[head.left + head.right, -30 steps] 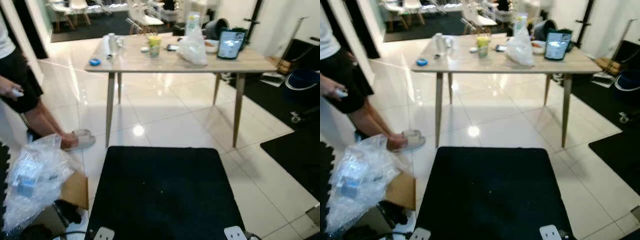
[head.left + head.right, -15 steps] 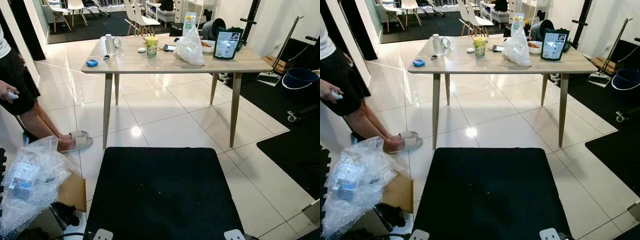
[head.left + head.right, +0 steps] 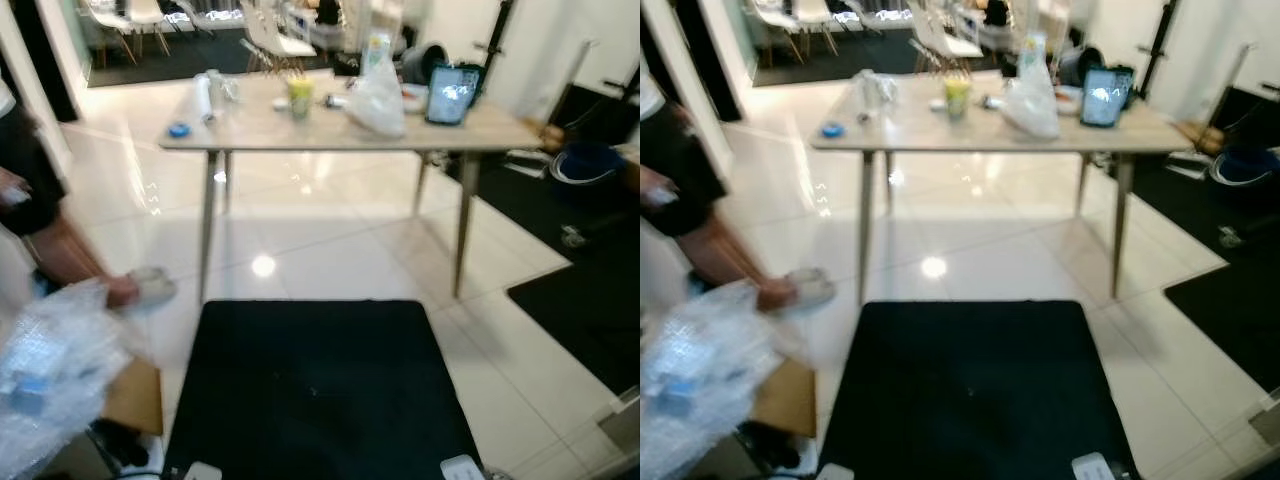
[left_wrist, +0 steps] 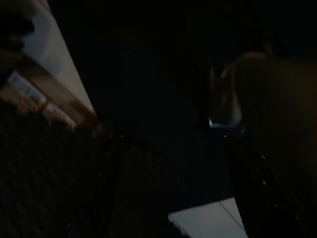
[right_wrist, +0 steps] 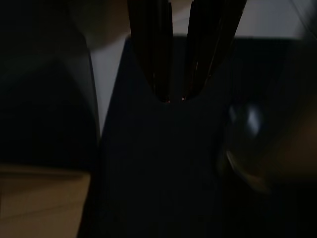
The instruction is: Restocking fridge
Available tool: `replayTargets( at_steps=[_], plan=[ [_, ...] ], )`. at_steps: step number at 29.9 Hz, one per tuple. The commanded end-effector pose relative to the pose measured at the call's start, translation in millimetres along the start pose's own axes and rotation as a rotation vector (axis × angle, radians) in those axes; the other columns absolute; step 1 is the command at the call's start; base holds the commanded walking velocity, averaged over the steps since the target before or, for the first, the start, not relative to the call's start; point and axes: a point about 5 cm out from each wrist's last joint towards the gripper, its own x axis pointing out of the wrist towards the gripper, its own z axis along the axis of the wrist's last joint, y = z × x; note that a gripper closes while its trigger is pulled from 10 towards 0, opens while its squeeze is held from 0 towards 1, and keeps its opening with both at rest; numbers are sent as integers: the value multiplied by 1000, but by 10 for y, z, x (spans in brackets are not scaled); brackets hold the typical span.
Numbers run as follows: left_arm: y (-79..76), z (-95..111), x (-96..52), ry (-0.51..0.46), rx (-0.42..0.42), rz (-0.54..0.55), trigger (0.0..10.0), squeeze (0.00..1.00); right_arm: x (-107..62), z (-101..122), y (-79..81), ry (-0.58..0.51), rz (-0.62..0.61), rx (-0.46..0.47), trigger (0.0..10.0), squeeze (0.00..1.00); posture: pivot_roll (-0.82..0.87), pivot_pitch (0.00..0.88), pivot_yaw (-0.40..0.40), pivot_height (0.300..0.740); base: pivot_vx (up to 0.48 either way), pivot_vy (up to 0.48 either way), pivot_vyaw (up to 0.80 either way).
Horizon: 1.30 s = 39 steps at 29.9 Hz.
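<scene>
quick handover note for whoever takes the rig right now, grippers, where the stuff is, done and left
Right gripper: hangs idle over the black mat, fingers nearly together, holding nothing. Left arm hangs idle in the dark; its finger state cannot be told.
Groceries sit on the wooden table ahead: white plastic bag, yellow cup, dark pouch, clear jug.
A person stands to the left, beside a bubble-wrap bundle.
Done: nothing picked up. Left: everything. The head views are blurred.

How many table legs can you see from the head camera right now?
4: two near legs, left and right, and two far legs behind them, left and right. The frame is blurred.
</scene>
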Motion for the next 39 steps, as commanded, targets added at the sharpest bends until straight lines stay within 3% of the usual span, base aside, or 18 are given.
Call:
replayTargets(
  at_steps=[1,39],
  plan=[
    [-41,-18,5,7,1,-17,10000,0,2,63,-32,-19,-11,3,10000,0,63,0,-22,740,296,0,0],
    [-69,-10,10,6,-6,-30,10000,0,4,36,-11,2,-17,-2,10000,0,66,0,-25,740,293,0,0]
  ],
)
